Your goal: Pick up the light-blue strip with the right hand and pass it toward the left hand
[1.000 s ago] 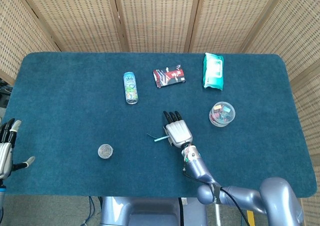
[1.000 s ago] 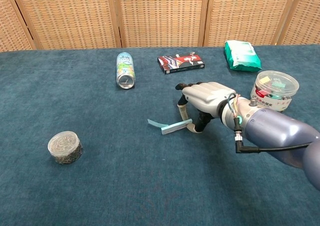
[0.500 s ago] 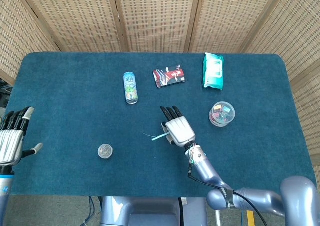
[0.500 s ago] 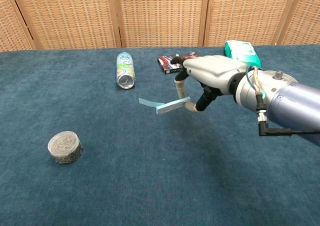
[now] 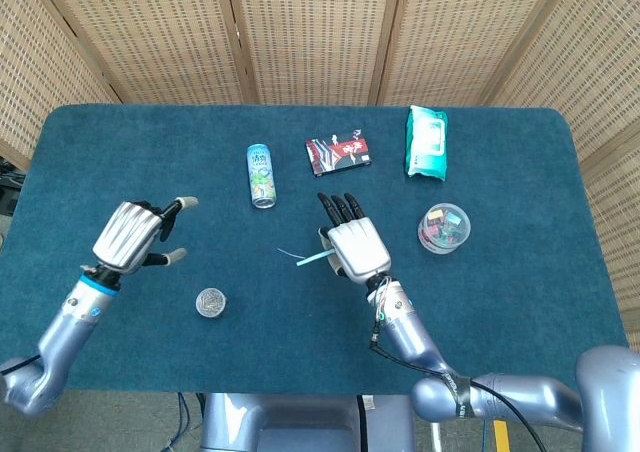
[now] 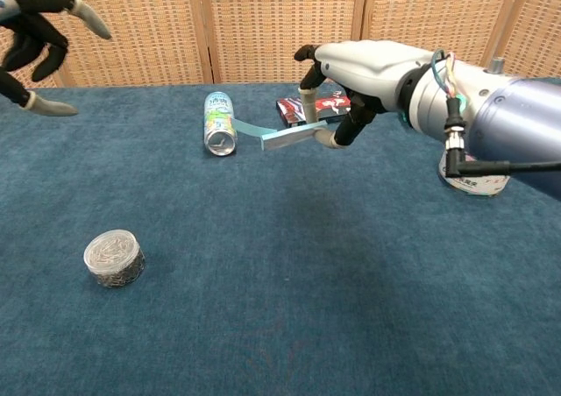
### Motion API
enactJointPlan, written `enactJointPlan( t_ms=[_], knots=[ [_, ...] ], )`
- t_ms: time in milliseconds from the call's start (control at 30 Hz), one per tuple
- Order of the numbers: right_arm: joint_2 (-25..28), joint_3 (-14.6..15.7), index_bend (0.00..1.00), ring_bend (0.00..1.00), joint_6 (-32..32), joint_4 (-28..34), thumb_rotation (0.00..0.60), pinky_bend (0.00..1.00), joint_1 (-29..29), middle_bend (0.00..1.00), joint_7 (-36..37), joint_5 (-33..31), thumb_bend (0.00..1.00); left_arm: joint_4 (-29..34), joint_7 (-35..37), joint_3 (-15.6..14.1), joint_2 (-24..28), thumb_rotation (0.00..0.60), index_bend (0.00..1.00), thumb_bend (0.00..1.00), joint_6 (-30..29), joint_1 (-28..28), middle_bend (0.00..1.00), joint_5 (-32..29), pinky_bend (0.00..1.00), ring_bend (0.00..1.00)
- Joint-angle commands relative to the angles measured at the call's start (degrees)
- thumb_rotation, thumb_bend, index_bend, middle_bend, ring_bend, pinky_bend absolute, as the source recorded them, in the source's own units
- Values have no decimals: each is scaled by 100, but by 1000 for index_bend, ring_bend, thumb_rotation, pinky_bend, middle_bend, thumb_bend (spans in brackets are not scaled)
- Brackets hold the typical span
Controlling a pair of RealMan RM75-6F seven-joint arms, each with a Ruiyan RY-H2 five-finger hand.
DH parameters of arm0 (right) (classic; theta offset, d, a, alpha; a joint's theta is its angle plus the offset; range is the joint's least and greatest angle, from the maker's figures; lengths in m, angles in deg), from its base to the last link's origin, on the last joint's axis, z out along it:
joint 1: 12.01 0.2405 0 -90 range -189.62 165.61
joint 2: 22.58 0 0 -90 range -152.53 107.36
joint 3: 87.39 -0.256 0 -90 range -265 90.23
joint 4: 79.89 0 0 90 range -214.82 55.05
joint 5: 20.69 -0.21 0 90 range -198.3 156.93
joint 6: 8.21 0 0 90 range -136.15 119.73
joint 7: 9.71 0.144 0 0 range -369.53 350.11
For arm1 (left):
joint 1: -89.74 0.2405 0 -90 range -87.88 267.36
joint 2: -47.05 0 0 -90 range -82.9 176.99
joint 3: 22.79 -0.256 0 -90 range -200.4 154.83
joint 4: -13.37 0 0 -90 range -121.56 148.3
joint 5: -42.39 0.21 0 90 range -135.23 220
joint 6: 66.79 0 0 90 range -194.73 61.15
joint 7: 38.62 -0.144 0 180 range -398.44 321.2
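The light-blue strip [image 6: 282, 136] hangs in the air above the table, pinched by my right hand [image 6: 355, 72] between thumb and a finger. In the head view the strip [image 5: 305, 260] sticks out to the left of the right hand [image 5: 355, 248], over the middle of the blue cloth. My left hand [image 5: 135, 234] is raised over the table's left side, fingers spread and empty; in the chest view the left hand [image 6: 35, 37] shows at the top left corner. A wide gap separates the strip from the left hand.
A drinks can [image 5: 261, 175] lies behind the strip. A dark packet [image 5: 339, 154] and a green wipes pack [image 5: 426, 142] sit at the back. A clear tub of small items [image 5: 444, 228] stands right of my right hand. A small round tin [image 5: 210, 302] sits front left.
My right hand has lifted the strip off the table and carried it almost straight up. My left hand has swung in from the table's left edge toward the middle.
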Motion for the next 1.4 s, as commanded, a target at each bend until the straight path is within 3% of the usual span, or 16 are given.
enactJointPlan(
  t_ms=[33, 433, 900, 1400],
  knots=[
    [1, -100, 597, 0, 78, 8, 600, 0, 84, 0, -136, -223, 466, -150, 351, 113, -432, 600, 322, 55, 638, -539, 771, -243, 713, 792],
    [40, -175, 597, 0, 179, 82, 600, 0, 176, 0, -172, -585, 466, -201, 656, 299, -1158, 600, 429, 187, 1335, -1195, 782, -906, 713, 798],
    [115, -91, 597, 0, 335, 261, 600, 0, 238, 0, -212, -611, 466, -501, 293, 414, -1757, 600, 492, 285, 1308, -1596, 783, -1248, 714, 801],
    [231, -34, 597, 0, 409, 374, 600, 0, 256, 0, -157, -626, 512, -455, 107, 438, -1934, 600, 533, 345, 1251, -1713, 786, -1594, 714, 802]
  ],
)
